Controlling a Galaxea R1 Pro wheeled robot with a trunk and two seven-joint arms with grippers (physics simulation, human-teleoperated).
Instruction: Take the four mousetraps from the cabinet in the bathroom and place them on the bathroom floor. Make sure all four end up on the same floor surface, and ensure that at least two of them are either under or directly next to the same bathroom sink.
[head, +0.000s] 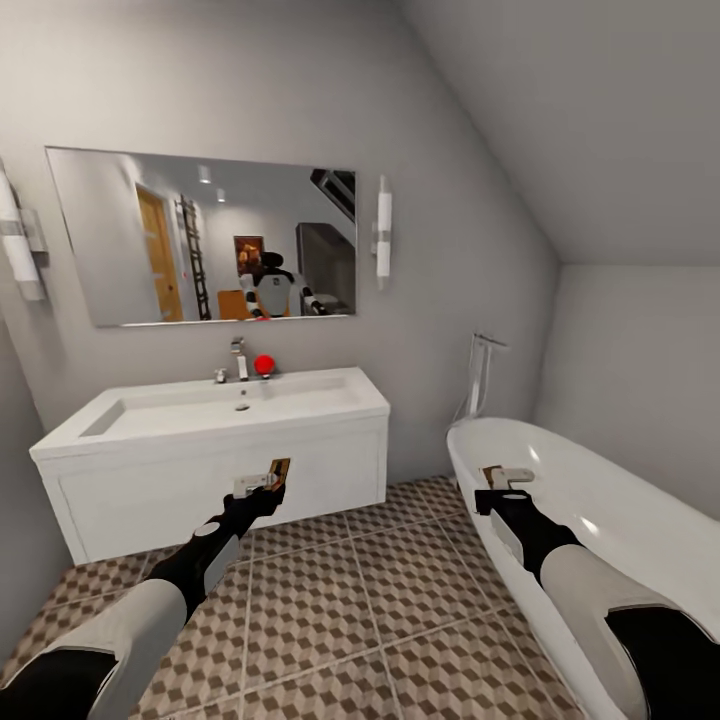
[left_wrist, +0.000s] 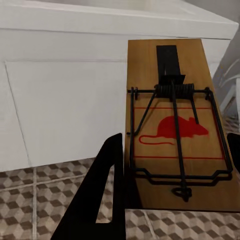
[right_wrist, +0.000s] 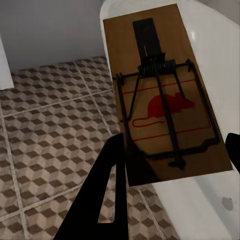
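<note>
My left gripper (head: 262, 488) is shut on a mousetrap (head: 272, 474), held above the bathroom floor (head: 350, 600) just in front of the white vanity under the sink (head: 130, 418). In the left wrist view the trap (left_wrist: 175, 125) is a wooden base with a black wire bar and a red mouse print, flanked by black fingers (left_wrist: 107, 200). My right gripper (head: 497, 487) is shut on a second mousetrap (head: 510, 476) at the near rim of the bathtub (head: 610, 510); that trap (right_wrist: 165, 100) hangs over tub rim and tiles. The cabinet is in view.
A chrome tap (head: 240, 360) and a red object (head: 264, 365) stand at the back of the basin, under a wide mirror (head: 200, 235). A floor-standing tub tap (head: 482, 385) rises behind the bathtub. Open tiled floor lies between vanity and tub.
</note>
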